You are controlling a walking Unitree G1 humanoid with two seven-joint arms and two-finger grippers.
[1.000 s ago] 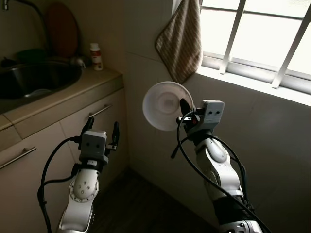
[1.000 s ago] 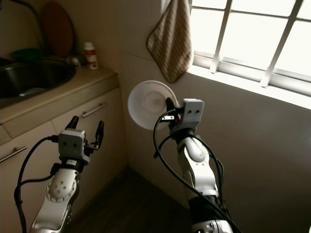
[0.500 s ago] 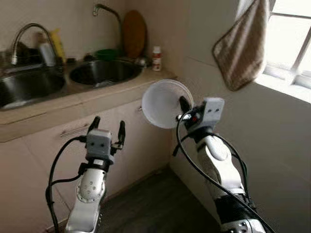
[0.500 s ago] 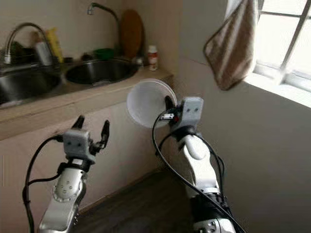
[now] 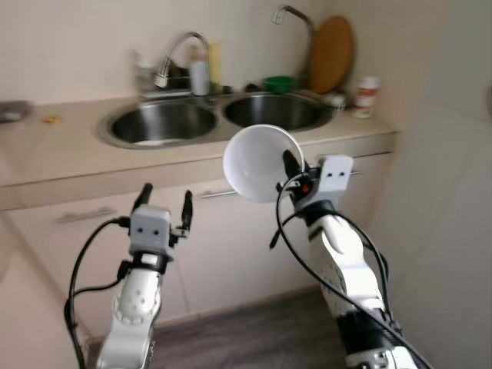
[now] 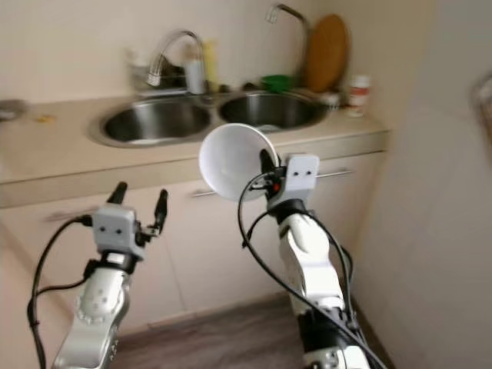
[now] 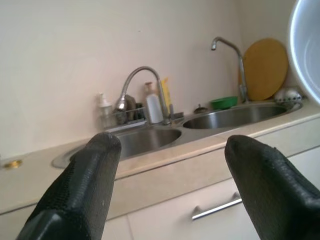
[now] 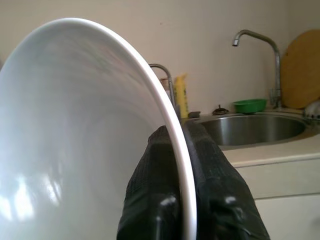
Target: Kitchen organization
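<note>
My right gripper (image 5: 290,171) is shut on the rim of a white bowl (image 5: 260,163), held on edge in the air in front of the counter; the wrist view shows its fingers (image 8: 210,170) pinching the white bowl's (image 8: 75,135) rim. My left gripper (image 5: 164,207) is open and holds nothing, raised before the cabinet fronts, with its black fingers (image 7: 80,190) spread apart. Behind them is a double steel sink (image 5: 165,123) set in a beige counter (image 5: 54,150).
A curved tap (image 5: 175,54), bottles (image 5: 200,75), a green dish (image 5: 280,83), a round wooden board (image 5: 330,54) and a small jar (image 5: 366,95) stand around the sink. Cabinet doors with bar handles (image 5: 81,216) are below. A wall (image 5: 453,192) rises at the right; dark floor (image 5: 254,338) lies beneath.
The camera has swung left: the window and towel have left the picture and the full double sink has come in. Both arms keep their pose, the bowl still held.
</note>
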